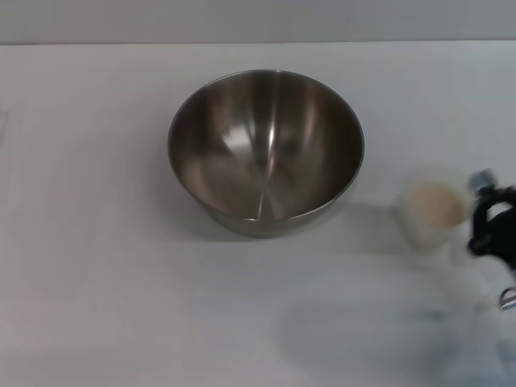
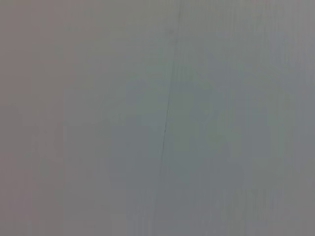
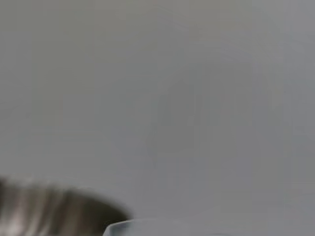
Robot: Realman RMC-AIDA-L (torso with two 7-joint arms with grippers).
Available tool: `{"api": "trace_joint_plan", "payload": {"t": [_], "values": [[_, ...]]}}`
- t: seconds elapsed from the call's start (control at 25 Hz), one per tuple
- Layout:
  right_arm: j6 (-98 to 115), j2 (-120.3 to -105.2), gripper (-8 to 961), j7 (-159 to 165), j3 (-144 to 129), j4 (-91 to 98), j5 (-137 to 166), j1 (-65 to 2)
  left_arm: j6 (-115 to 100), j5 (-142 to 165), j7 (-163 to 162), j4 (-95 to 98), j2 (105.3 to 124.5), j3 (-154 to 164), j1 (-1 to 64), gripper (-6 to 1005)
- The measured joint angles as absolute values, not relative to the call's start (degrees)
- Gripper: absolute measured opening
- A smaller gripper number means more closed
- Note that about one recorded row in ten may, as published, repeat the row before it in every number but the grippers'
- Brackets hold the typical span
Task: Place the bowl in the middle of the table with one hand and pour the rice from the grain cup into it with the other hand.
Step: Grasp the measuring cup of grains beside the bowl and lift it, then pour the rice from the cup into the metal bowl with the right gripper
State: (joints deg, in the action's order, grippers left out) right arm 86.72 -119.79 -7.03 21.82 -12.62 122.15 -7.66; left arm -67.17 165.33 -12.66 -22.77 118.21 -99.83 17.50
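The steel bowl (image 1: 266,149) stands upright and empty in the middle of the table (image 1: 97,282). The clear grain cup (image 1: 435,211), with pale rice (image 1: 436,205) in it, is to the bowl's right and looks blurred. My right gripper (image 1: 486,219) is at the right edge of the head view, against the cup's side, and appears shut on it. The right wrist view shows part of the bowl (image 3: 49,211) and the cup's rim (image 3: 129,228). My left gripper is out of view; the left wrist view shows only a plain grey surface.
A soft shadow (image 1: 363,339) lies on the table in front of the cup. The table's far edge (image 1: 258,42) runs along the top of the head view. White tabletop spreads to the left of and in front of the bowl.
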Motion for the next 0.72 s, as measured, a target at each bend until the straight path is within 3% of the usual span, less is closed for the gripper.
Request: {"api": "trace_joint_plan", "payload": {"t": [0.28, 0.72], "values": [[95.41, -119.8, 11, -8.47, 32.37, -12.82, 122.11, -9.99, -67.14, 165.34, -12.64, -22.74, 118.24, -99.6, 17.59, 845], [95.5, -119.26, 11, -31.6, 35.25, -7.71, 122.8, -26.27, -67.5, 165.37, -15.04, -22.68, 118.38, -99.33, 17.75, 845]]}}
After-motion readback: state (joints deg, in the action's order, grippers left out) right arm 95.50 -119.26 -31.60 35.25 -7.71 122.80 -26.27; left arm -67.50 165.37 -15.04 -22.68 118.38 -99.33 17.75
